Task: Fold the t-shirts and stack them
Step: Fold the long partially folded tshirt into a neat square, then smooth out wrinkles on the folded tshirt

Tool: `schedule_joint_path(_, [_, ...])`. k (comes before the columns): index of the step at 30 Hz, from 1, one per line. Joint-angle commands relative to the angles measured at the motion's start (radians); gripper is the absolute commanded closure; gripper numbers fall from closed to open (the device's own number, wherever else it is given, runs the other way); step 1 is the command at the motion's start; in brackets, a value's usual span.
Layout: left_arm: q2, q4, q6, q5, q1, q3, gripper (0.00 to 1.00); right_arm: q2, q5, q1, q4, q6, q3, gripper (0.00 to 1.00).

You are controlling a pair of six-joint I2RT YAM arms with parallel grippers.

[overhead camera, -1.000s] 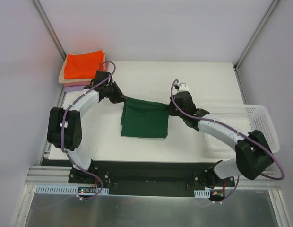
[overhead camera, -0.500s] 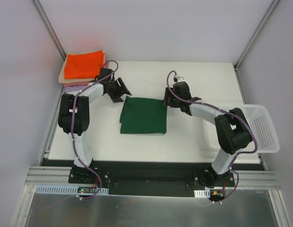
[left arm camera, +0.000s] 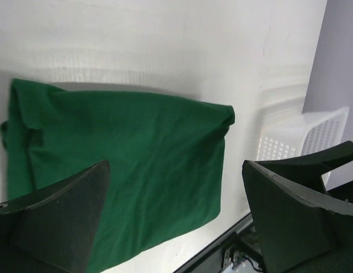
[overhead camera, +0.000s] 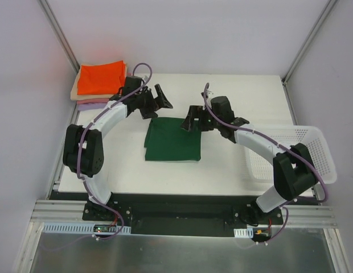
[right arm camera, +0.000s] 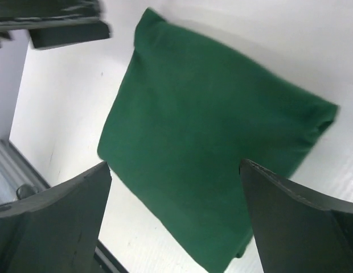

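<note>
Mia: Where is the green shirt?

Tom: The green shirt [overhead camera: 173, 141] lies flat in the middle of the counter [overhead camera: 245, 91]. It is folded up and looks almost square.

Mia: Does it have a long side?

Tom: Just a little one. It runs a bit longer from left to right than from near to far. I cannot tell which end the neck is at.

Mia: What are the arms doing?

Tom: The left gripper [overhead camera: 156, 102] hangs over the far left corner of the shirt. The right gripper [overhead camera: 191, 119] hangs over the far right corner. Both have their fingers wide apart and hold nothing.

Mia: So which way is the shirt from them?

Tom: Right below them, and it spreads out toward the near side. The far edge is the one they can reach first.

Mia: Where does it have to go?

Tom: I think onto the pile [overhead camera: 79, 95] at the far left corner, with the orange shirt [overhead camera: 99, 78] on top. The pile is well apart from the green shirt.

Mia: Which arm is closer to the pile?

Tom: The left one. The right arm is over by the white basket [overhead camera: 320, 138] on the right.

Mia: What comes next?

Tom: My guess is each gripper drops down and pinches its own corner.
</note>
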Motion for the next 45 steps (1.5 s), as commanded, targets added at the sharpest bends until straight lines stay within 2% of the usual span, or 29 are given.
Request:
schedule_joint_path(1, [0.104, -0.001, 0.036, 0.084, -0.011, 0.055, 0.01, 0.074, -0.115, 0.005, 0.057, -0.012, 0.043, 0.04])
schedule_joint_path(6, [0.247, -0.001, 0.05, 0.037, 0.009, 0.137, 0.01, 0.251, -0.049, -0.044, 0.06, -0.051, 0.137, 0.04])
schedule_joint_path(12, [0.388, -0.001, 0.039, 0.046, 0.048, 0.165, 0.01, 0.507, -0.142, -0.115, 0.092, -0.052, 0.237, 0.04])
schedule_joint_path(16, [0.391, -0.001, 0.038, 0.021, 0.049, 0.1, 0.01, 0.538, -0.147, -0.12, 0.088, -0.059, 0.208, 0.04])
schedule_joint_path(21, [0.315, -0.002, 0.052, -0.003, 0.051, 0.068, 0.01, 0.463, -0.153, -0.117, 0.017, -0.111, 0.214, 0.04])
schedule_joint_path(26, [0.172, -0.013, 0.101, 0.044, 0.049, 0.097, 0.01, 0.27, -0.144, -0.1, -0.133, -0.197, 0.206, 0.04])
schedule_joint_path(30, [0.008, -0.015, 0.11, 0.024, 0.048, -0.008, 0.01, 0.081, -0.179, -0.06, -0.233, -0.243, 0.151, 0.04])
schedule_joint_path(34, [-0.138, -0.013, 0.073, 0.026, 0.023, -0.191, 0.01, -0.048, -0.199, 0.027, -0.195, -0.229, 0.012, 0.04])
schedule_joint_path(39, [-0.202, 0.039, 0.023, 0.047, -0.083, -0.352, 0.01, -0.066, -0.227, 0.069, -0.041, -0.123, -0.13, 0.04])
schedule_joint_path(45, [-0.179, 0.064, 0.003, 0.023, -0.115, -0.453, 0.01, 0.032, -0.138, 0.069, -0.044, -0.111, -0.188, 0.04])
